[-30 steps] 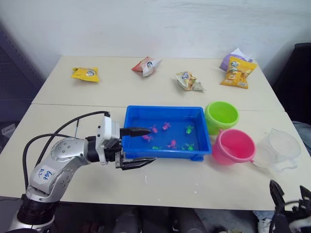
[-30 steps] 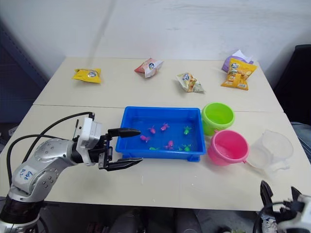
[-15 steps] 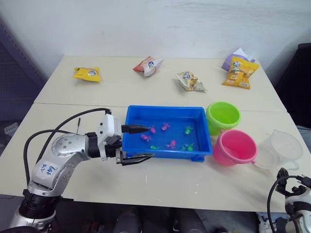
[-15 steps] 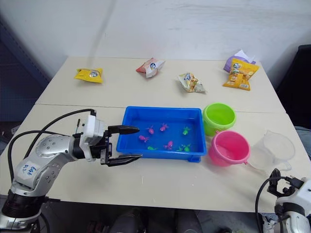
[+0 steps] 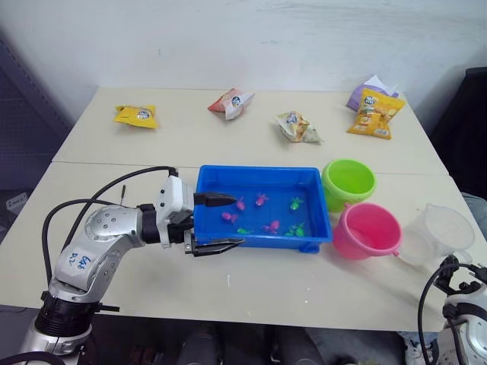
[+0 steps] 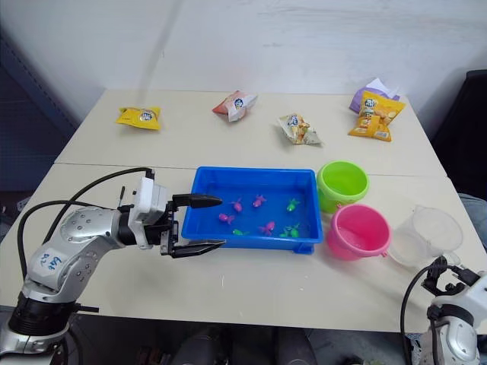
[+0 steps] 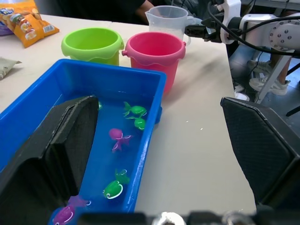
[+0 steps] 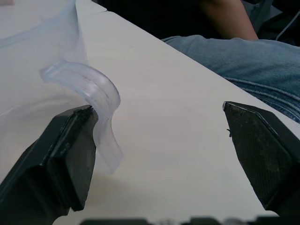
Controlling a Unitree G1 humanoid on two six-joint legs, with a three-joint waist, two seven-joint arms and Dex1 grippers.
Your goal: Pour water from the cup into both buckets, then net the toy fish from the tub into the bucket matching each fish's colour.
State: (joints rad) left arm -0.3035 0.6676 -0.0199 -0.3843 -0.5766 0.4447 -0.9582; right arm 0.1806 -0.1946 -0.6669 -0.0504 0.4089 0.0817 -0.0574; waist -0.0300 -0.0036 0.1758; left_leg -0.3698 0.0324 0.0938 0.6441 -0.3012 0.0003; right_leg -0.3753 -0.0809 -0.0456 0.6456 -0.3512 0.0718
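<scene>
— Where is the cup (image 5: 439,234)?
— On the tabletop (image 5: 289,285) at the robot's right, near the front edge, just beside the pink bucket (image 5: 367,230). It stands upright. In the right wrist view its clear handle (image 8: 96,110) curves right against one finger (image 8: 65,150) of the right pincer (image 8: 164,154); the other finger is well apart from it.
— So that pincer is spread?
— Yes, spread wide, with the handle by one finger and nothing pinched.
— And the buckets?
— The lime green bucket (image 5: 348,181) sits behind the pink one, the two touching or nearly so, both just beside the right end of the blue tub (image 5: 262,207).
— What is in the tub?
— Small pink and green toy fish (image 7: 135,110) scattered over its floor; water shows in the left wrist view.
— The left pincer (image 5: 218,223)?
— Spread too, at the tub's left end. Both fingers hover well above the rim. They do not touch the plastic.
— Anything farther out?
— Snack packets (image 5: 297,127) lie along the far side of the tabletop. Someone in jeans (image 8: 243,61) is beyond the tabletop edge.
</scene>
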